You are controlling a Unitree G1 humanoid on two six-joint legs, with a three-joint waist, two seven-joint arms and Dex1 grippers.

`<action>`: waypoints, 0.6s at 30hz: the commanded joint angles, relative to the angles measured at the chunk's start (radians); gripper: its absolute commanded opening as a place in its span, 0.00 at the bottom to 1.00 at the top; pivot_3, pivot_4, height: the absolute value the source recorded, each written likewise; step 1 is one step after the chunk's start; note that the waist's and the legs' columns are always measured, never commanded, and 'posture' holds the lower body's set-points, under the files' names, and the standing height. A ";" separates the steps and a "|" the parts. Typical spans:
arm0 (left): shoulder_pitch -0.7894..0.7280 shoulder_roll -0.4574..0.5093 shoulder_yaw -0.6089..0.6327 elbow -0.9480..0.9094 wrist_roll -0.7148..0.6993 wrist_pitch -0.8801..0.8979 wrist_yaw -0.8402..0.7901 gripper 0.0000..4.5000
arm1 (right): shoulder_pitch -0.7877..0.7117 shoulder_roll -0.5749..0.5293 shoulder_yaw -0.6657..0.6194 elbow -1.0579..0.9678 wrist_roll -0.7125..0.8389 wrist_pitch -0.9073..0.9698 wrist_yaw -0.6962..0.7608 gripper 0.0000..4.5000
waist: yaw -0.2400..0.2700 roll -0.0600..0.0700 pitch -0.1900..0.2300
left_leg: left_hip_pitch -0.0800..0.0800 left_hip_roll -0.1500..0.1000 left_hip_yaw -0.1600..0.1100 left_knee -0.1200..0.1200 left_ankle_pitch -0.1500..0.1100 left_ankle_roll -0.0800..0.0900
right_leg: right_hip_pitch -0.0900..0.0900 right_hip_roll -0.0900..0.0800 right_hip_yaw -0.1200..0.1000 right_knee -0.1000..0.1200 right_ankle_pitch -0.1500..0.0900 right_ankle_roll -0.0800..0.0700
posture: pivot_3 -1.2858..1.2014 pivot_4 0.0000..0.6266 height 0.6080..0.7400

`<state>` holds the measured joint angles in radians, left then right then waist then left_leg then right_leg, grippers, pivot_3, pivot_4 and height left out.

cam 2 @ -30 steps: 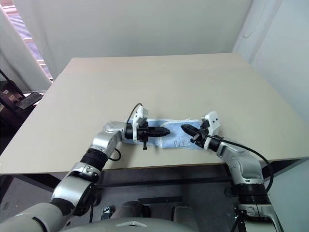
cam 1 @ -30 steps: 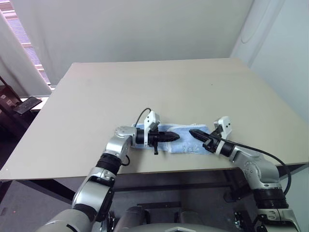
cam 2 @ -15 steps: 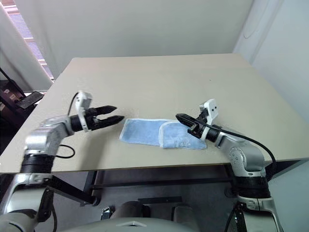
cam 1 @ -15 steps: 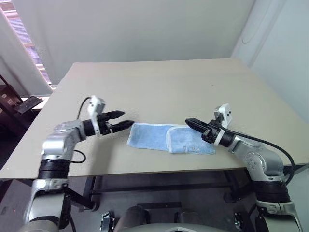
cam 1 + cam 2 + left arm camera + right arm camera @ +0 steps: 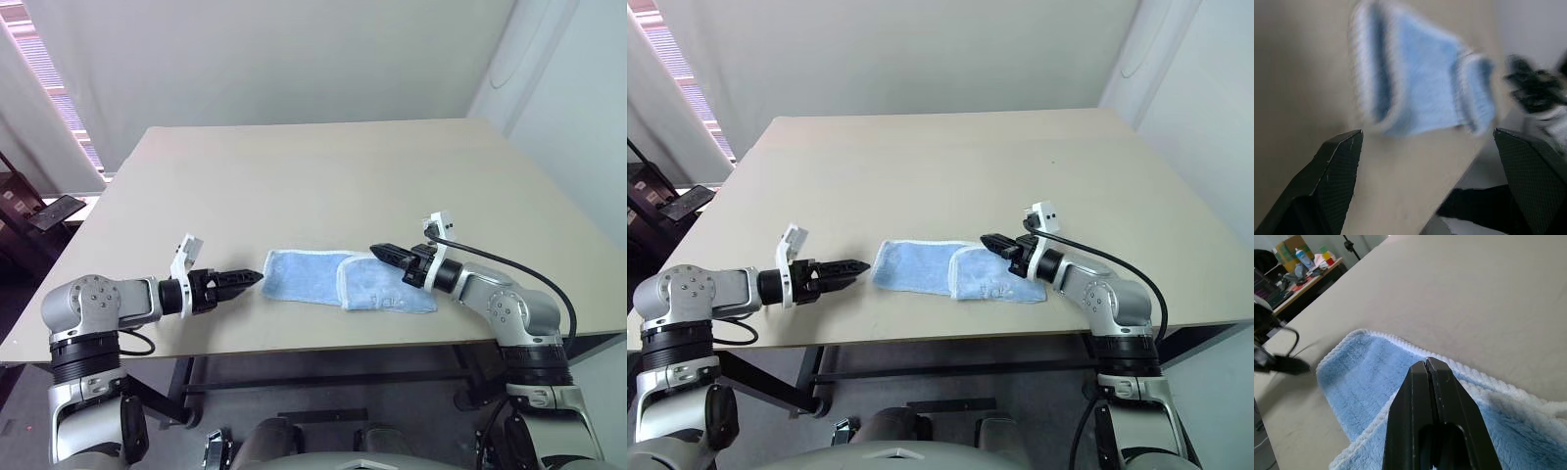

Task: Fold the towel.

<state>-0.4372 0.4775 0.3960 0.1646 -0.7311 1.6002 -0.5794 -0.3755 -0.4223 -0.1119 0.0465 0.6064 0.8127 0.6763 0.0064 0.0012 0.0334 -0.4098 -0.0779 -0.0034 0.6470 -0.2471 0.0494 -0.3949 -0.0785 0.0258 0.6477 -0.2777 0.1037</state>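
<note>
Two grippers flank a light-blue towel (image 5: 343, 283) lying near the front edge of a beige table (image 5: 323, 176). The towel rests flat as a long strip, its right-hand end folded back over the middle so that a white-stitched edge runs across it. From the towel, the left gripper (image 5: 253, 277) sits at 9 o'clock, just beside the cloth's left end but apart from it, pointing toward it low over the tabletop. The left wrist view shows that gripper's fingers (image 5: 1334, 171) spread wide with nothing between them, and the towel ahead of them. The right gripper (image 5: 378, 252) comes in from about 3 o'clock, its tip over the folded part of the towel near the white edge. The right wrist view shows its two black fingers (image 5: 1432, 396) pressed together, closed on nothing, with blue terry spread beneath them; whether the tip touches the cloth cannot be told. At about 10 o'clock, beyond the table's left edge, a dark side table (image 5: 44, 215) stands by the window.
</note>
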 commanded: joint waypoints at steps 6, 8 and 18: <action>-0.061 -0.023 0.014 0.106 -0.096 0.014 0.140 1.00 | -0.021 0.015 -0.044 -0.013 0.012 -0.003 -0.030 0.00 | 0.002 0.001 -0.001 | 0.000 0.000 0.000 0.000 0.000 0.000 | 0.000 0.000 0.000 0.000 0.000 -0.001 | 0.52 0.00 0.97; -0.064 -0.048 0.005 0.125 -0.137 0.014 0.170 1.00 | -0.019 0.018 -0.051 -0.016 0.014 0.000 -0.040 0.00 | 0.004 0.002 -0.001 | 0.001 0.000 0.000 0.000 0.000 0.000 | 0.001 -0.001 0.000 0.000 0.000 -0.001 | 0.52 0.00 0.97; -0.077 -0.152 -0.011 0.185 -0.236 0.014 0.312 1.00 | -0.011 0.015 -0.073 -0.019 0.010 -0.002 -0.079 0.00 | 0.015 0.004 -0.002 | 0.001 -0.003 0.000 0.000 0.000 0.000 | 0.004 -0.005 -0.001 -0.002 0.000 -0.001 | 0.52 0.00 0.97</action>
<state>-0.5182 0.3676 0.4195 0.3125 -0.9441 1.5854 -0.2823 -0.3734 -0.4092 -0.1586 0.0467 0.6062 0.8217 0.6041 0.0219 0.0050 0.0309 -0.4090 -0.0812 -0.0033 0.6470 -0.2470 0.0490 -0.3911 -0.0836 0.0244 0.6453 -0.2780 0.1028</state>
